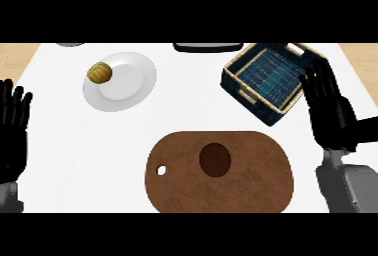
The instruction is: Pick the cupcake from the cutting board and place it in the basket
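A dark brown cupcake sits near the middle of the round brown cutting board at the lower centre of the counter. The woven basket with a blue lining stands at the upper right, tilted on the diagonal. My right hand is open with straight fingers pointing up, just right of the basket's near corner and overlapping its right rim. My left hand is open at the left edge, fingers up, resting and far from the board.
A white plate at the upper left carries a yellowish round food item. A dark object and a grey one poke in at the counter's far edge. The wooden floor shows beyond both sides.
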You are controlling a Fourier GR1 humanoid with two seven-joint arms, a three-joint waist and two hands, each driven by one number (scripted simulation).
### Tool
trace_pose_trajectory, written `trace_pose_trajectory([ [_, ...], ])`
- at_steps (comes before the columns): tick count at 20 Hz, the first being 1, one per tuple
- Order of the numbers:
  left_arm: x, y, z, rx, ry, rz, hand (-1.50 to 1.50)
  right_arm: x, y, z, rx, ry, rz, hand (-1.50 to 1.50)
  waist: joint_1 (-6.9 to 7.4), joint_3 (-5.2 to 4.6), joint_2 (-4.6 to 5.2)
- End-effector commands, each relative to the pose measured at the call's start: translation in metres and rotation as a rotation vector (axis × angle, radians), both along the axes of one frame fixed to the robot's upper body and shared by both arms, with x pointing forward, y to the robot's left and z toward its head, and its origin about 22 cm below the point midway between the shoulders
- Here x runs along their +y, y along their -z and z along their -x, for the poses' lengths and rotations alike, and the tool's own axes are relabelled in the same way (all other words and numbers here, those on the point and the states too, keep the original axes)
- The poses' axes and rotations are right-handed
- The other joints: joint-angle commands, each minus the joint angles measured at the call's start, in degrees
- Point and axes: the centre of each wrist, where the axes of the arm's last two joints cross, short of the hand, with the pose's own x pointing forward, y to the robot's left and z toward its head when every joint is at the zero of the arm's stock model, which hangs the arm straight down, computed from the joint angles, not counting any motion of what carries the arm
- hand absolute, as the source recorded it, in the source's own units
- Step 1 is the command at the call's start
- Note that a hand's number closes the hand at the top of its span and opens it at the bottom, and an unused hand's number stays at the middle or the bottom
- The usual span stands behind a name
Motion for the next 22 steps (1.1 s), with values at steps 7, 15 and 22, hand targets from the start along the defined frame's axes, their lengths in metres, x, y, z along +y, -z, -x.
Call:
trace_pose_trajectory([
  [7, -0.035, 0.013, -0.012, 0.144, 0.374, -0.22, 0.0, 0.039, 0.0, 0.026, -0.203, -0.077, 0.544, 1.5, -0.11, -0.5, 0.75],
  [15, -0.051, 0.013, -0.025, 0.173, 0.441, -0.249, 0.0, 0.171, 0.058, 0.047, -0.114, 0.244, 0.542, -1.5, 1.99, -0.28, 0.66],
  [22, -0.042, 0.02, -0.02, 0.205, 0.403, -0.245, 0.0, 0.145, 0.068, 0.027, 0.032, 0.444, 0.831, -1.5, -1.67, -0.91, -0.81],
])
